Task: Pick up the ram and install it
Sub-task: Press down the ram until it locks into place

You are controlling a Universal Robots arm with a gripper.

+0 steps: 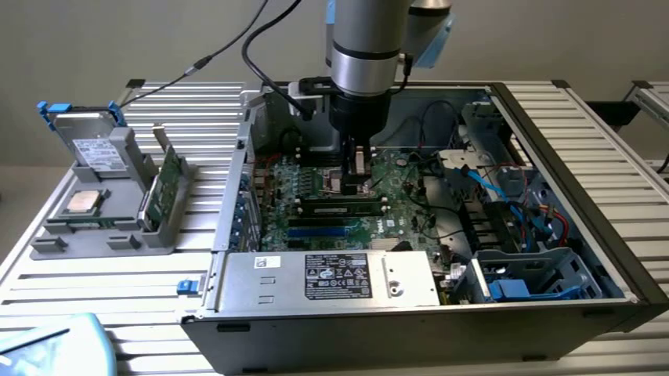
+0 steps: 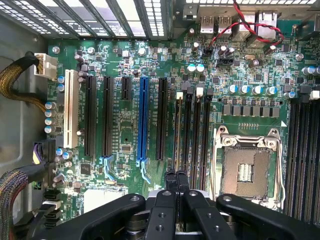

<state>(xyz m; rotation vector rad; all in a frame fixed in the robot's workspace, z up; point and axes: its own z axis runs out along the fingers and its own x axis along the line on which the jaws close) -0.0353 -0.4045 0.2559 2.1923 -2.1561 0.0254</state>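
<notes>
Now — ram [image 1: 340, 207] seated edge-up, crosswise

Inside the open computer case [image 1: 585, 258] your room is tight: the gripper [image 1: 356, 182] hangs low over the motherboard [image 2: 125, 65], jaws pressed together just above the memory slots [image 2: 192, 130]. Toward the exterior view's right, loose cables [image 1: 491, 184] and the drive cage [image 1: 528, 274] crowd in. The power supply [image 1: 334, 278] blocks the near side. Outside, the parts holder [image 1: 105, 196] occupies the tabletop [image 1: 199, 102].
</notes>
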